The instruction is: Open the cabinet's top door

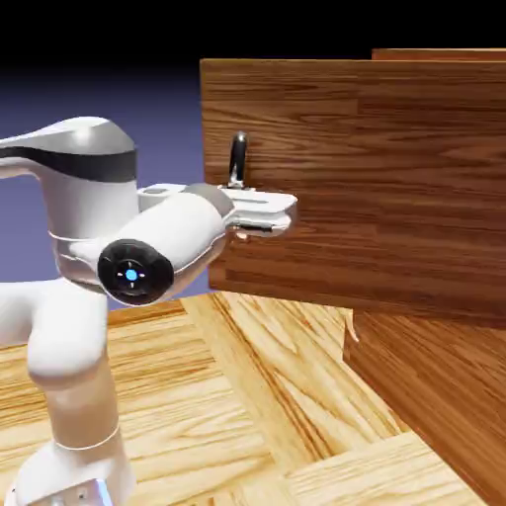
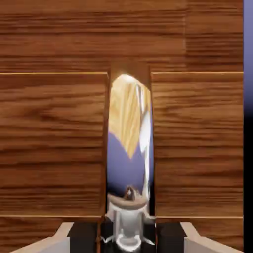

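White arm (image 1: 94, 198) left of claw (image 2: 127, 238); claw clenched on silver handle (image 2: 129, 165) between its fingertips. Top door (image 1: 376, 178) directly ahead of claw, reaching right, apparently swung out from cabinet (image 1: 440, 385), lower right of claw. Opening looks well under way; left, perhaps: slightly wider swing, then letting go.

Glossy white rounded arm (blue light on a black cap)
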`<act>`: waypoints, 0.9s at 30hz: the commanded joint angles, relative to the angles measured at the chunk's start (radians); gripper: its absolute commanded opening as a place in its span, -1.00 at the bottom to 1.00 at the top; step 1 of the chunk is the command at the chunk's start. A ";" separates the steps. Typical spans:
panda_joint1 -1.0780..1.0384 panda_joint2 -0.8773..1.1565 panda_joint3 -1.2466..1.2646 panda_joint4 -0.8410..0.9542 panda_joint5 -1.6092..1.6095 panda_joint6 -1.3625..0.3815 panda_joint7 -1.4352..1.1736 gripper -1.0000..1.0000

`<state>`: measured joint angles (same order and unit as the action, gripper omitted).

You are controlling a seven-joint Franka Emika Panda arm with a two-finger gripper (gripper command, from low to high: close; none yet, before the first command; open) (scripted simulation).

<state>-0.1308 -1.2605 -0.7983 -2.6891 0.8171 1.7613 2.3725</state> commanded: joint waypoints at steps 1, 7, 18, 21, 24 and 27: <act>0.019 0.013 -0.036 0.033 -0.028 -0.041 0.000 -1.00; 0.171 0.076 -0.228 0.249 -0.160 -0.260 0.006 -1.00; 0.504 0.100 -0.468 0.648 -0.289 -0.571 0.053 -1.00; 0.596 0.091 -0.514 0.757 -0.310 -0.646 0.075 -1.00; 0.685 0.078 -0.554 0.866 -0.326 -0.718 0.100 -1.00; 0.773 0.063 -0.586 0.974 -0.337 -0.788 0.127 -1.00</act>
<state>0.6418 -1.1976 -1.3846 -1.7148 0.4798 0.9745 2.4996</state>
